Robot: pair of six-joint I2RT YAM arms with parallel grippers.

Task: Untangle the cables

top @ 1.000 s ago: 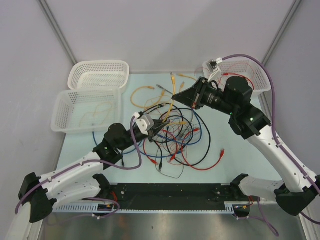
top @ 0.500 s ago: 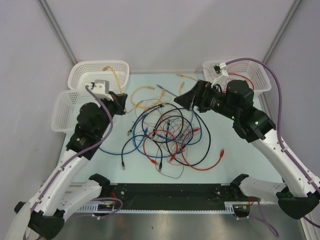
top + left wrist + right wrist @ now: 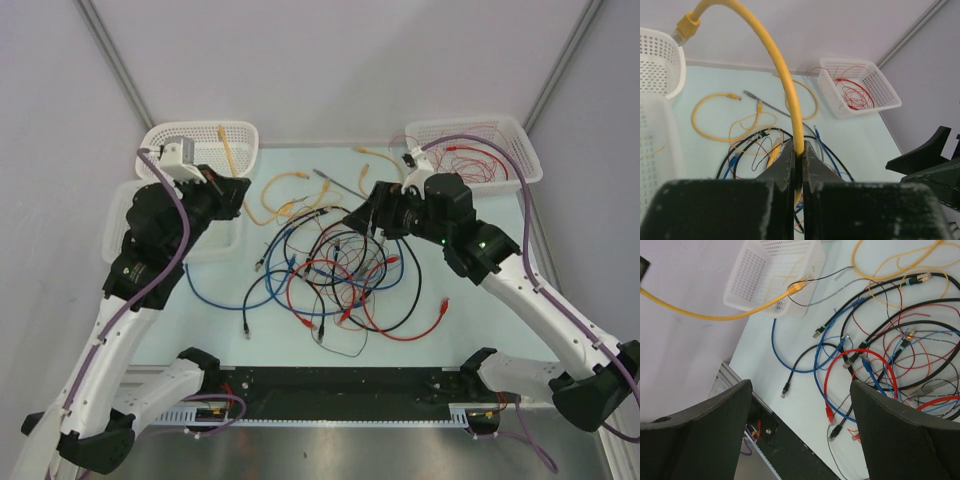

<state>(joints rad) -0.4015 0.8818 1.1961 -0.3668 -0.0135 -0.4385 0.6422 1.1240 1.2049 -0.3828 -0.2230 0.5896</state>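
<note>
The cables point(image 3: 340, 268) lie in a tangled heap of black, blue and red loops mid-table, also seen below my right wrist point(image 3: 875, 355). My left gripper point(image 3: 240, 190) hangs over the left baskets, shut on a yellow cable point(image 3: 785, 80) that arcs up to its plug point(image 3: 685, 26). In the top view that yellow cable point(image 3: 228, 145) rises over the far left basket. More yellow loops point(image 3: 285, 195) rest behind the heap. My right gripper point(image 3: 356, 215) hovers over the heap's back edge, open point(image 3: 800, 412), with nothing between its fingers.
Two white baskets stand at the left, the far one point(image 3: 200, 128) and the near one point(image 3: 116, 222) holding thin yellow wire. A white basket point(image 3: 470, 123) at the back right holds thin red wires. A black rail point(image 3: 340, 385) runs along the near edge.
My left arm swung from the heap back and left over the baskets, carrying the yellow cable upward. My right gripper opened and came down and forward toward the heap.
</note>
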